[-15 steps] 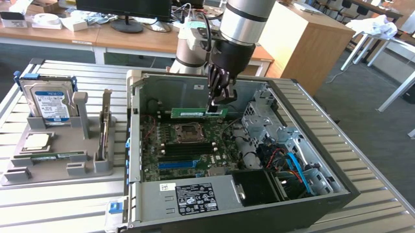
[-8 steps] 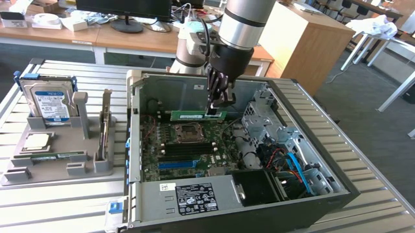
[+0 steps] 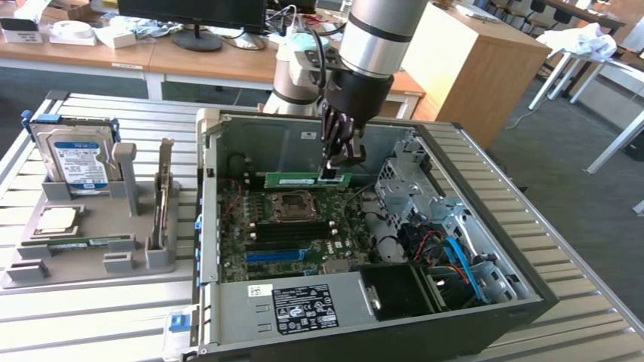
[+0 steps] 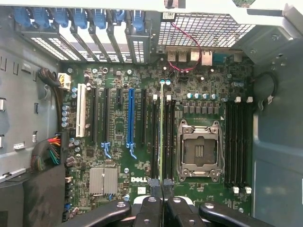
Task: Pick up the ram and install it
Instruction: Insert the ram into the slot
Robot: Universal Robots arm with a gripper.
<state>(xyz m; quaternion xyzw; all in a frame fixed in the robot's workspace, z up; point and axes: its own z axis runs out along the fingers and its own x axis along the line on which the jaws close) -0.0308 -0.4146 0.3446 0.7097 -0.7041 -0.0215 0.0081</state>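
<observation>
Pinching the ram [image 3: 302, 179] [image 4: 162, 127] between closed fingers, the gripper [image 3: 333, 172] [image 4: 162, 202] hangs inside the open case [image 3: 264, 143], holding the stick edge-on over the slots beside the socket [image 4: 199, 149]. The motherboard [image 4: 118, 163] reads "DELL" [image 4: 138, 179].

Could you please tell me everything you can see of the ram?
The ram is a thin, long green circuit-board stick with a pale label. It stands on edge, level, pinched near one end by the shut gripper inside the open computer case. In the wrist view it shows edge-on, lined up along the black memory slots beside the empty processor socket. It does not touch them.
</observation>
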